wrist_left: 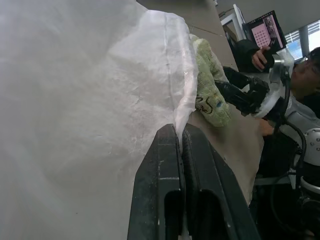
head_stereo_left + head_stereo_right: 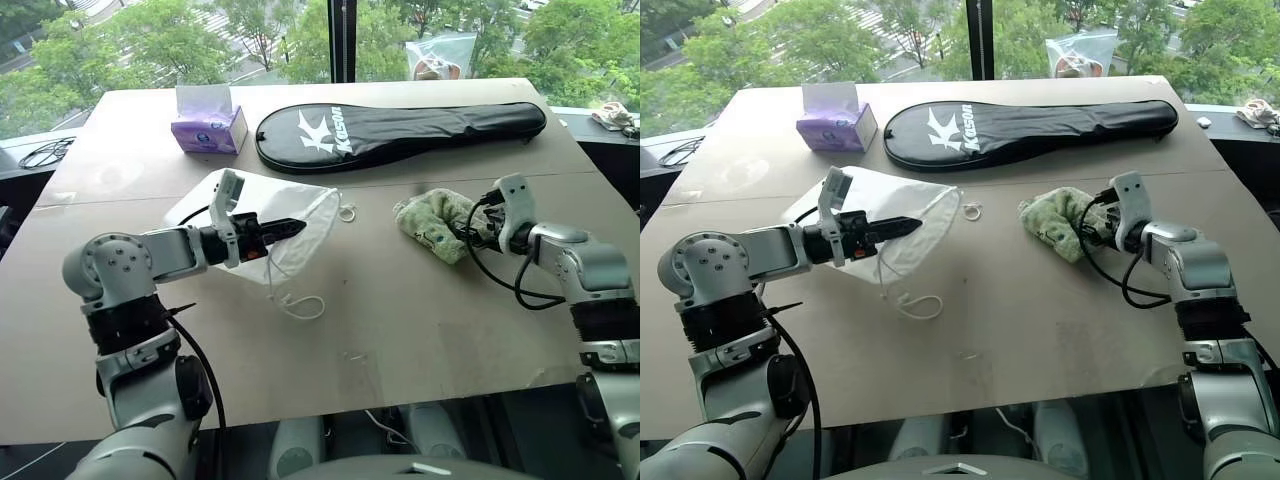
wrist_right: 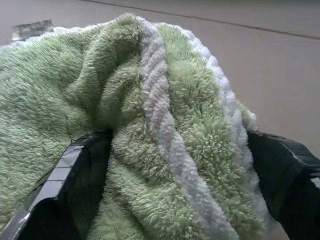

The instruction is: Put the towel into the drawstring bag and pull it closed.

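Towel (image 3: 165, 145) between spread right claw (image 3: 175, 200) fingers.

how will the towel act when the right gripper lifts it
Probably floppy: the towel lies bunched in soft folds between the open right gripper fingers, so it should sag. Likely light, being small. Its fluffy pile should grip well rather than slip.

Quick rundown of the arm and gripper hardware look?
Both arms are silver-grey with black ribbed bands. The left gripper has a white bracket and long black fingers. The right gripper has a white wrist block, black fingers and looping black cables.
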